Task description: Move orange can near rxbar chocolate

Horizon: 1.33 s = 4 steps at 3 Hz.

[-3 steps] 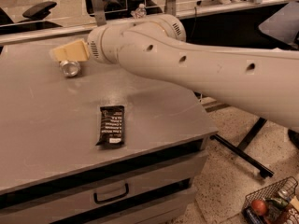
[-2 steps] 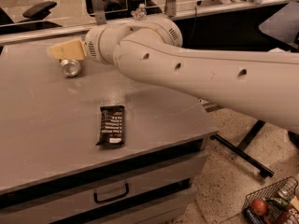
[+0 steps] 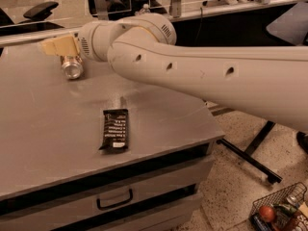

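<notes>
My gripper [image 3: 58, 47] hangs just over the orange can [image 3: 72, 69], empty, open or closed I can't tell; rxbar chocolate [image 3: 115, 130] well apart, white lettering unreadable.

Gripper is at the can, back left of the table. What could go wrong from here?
1. The orange can lies on its side right beside the gripper, so a slight nudge could send it rolling across the table.
2. The rxbar chocolate lies close to the table's front edge; a can dragged or rolled toward it might push it off.
</notes>
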Motion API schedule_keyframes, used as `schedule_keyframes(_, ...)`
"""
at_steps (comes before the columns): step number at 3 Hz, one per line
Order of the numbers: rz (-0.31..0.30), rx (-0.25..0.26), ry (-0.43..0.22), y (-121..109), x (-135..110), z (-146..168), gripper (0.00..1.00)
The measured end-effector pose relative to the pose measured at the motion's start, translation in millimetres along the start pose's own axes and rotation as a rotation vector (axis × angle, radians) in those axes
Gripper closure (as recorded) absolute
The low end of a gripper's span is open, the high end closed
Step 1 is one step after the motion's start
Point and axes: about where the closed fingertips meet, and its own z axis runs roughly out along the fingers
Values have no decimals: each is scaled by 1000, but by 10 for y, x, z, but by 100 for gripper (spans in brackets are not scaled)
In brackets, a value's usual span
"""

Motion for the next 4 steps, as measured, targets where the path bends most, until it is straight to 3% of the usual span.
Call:
schedule_keyframes(1, 4, -38, 25, 276, 64, 128, 0)
schedule_keyframes(2, 3, -49, 40, 379, 98, 201, 0)
schedule_keyframes(4, -14, -30, 68, 359, 146, 421, 0)
